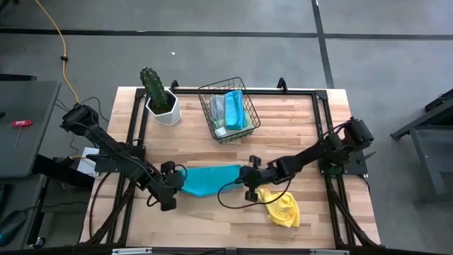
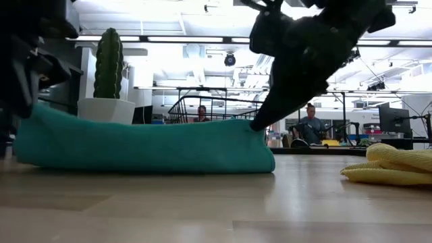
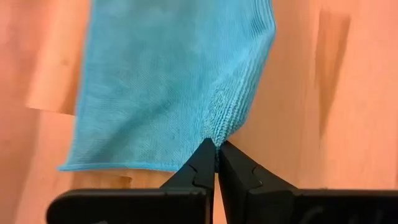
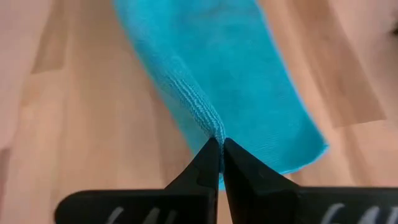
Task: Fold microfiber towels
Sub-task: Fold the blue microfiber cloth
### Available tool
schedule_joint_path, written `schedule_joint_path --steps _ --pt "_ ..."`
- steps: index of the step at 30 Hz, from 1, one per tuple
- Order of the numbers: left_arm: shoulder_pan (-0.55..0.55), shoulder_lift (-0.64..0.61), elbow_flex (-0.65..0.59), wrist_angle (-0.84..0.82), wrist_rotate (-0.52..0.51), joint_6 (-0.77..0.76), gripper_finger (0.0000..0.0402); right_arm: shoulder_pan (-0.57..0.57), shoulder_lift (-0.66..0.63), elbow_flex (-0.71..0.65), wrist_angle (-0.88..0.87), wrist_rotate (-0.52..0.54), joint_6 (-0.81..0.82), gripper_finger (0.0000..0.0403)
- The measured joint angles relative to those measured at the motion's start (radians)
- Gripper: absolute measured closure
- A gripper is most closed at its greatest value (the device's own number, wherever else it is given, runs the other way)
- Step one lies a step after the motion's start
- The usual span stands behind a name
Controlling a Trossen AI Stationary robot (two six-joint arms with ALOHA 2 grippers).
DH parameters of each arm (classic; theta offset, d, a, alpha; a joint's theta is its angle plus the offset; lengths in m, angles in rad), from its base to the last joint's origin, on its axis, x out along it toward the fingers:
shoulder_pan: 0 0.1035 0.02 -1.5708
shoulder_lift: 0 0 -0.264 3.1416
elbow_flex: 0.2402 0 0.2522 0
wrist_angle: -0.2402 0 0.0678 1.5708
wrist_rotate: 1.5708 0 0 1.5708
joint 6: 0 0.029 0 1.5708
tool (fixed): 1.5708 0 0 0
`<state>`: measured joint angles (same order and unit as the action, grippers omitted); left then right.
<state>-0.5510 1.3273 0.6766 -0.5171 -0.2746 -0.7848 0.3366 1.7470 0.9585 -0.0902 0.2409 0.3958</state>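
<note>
A teal-blue microfiber towel [image 1: 209, 179] stretches along the table's near middle between my two grippers. My left gripper [image 1: 172, 185] is shut on its left end and my right gripper [image 1: 245, 176] is shut on its right end. In the low view the towel [image 2: 142, 145] stands as a long band with its lower edge on the wood. A crumpled yellow towel [image 1: 282, 207] lies on the table just right of my right gripper. More towels [image 1: 233, 108] sit in the wire basket. My left gripper pinches a gathered bit of the towel's left end [image 3: 222, 127] between its two fingertips, slanting down from above. The cloth puckers into ridges at the pinch. That end is raised while the towel's lower part rests on the table. My right gripper pinches the towel's right end at a raised ridge of cloth [image 4: 205, 118] between its fingertips, slanting down from above. In the low view this end [image 2: 260, 131] is held up and the cloth below it reaches the table [image 2: 270, 169].
A black wire basket [image 1: 209, 117] stands at the far middle and a potted cactus [image 1: 159, 95] at the far left. A black frame [image 1: 322, 113] runs along the table's edges. Bare wood shows at the near left and far right.
</note>
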Motion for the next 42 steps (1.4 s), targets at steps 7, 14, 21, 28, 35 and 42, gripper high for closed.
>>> schedule_joint_path --steps 7,14,21,28,35,42 --pt "0.0 -0.06 0.001 -0.151 -0.073 -0.156 0.0401 -0.045 0.0 0.002 0.0 0.055 0.052 0.0403" --pt "0.001 -0.06 -0.064 -0.161 -0.088 -0.269 0.0401 -0.069 0.0 0.003 -0.012 0.091 0.098 0.0403" --pt "0.001 -0.06 -0.089 -0.153 -0.135 -0.336 0.04 -0.074 -0.001 0.004 -0.022 0.09 0.159 0.0403" --pt "-0.063 -0.06 -0.12 0.007 -0.101 -0.402 0.0401 -0.023 -0.001 0.004 -0.052 0.067 0.185 0.0403" --pt "-0.179 -0.037 -0.124 0.172 -0.119 -0.497 0.0401 0.073 -0.002 0.004 -0.051 0.004 0.213 0.0403" --pt "-0.262 0.068 -0.123 0.319 -0.141 -0.591 0.0401 0.164 -0.002 0.005 -0.041 -0.007 0.28 0.0403"
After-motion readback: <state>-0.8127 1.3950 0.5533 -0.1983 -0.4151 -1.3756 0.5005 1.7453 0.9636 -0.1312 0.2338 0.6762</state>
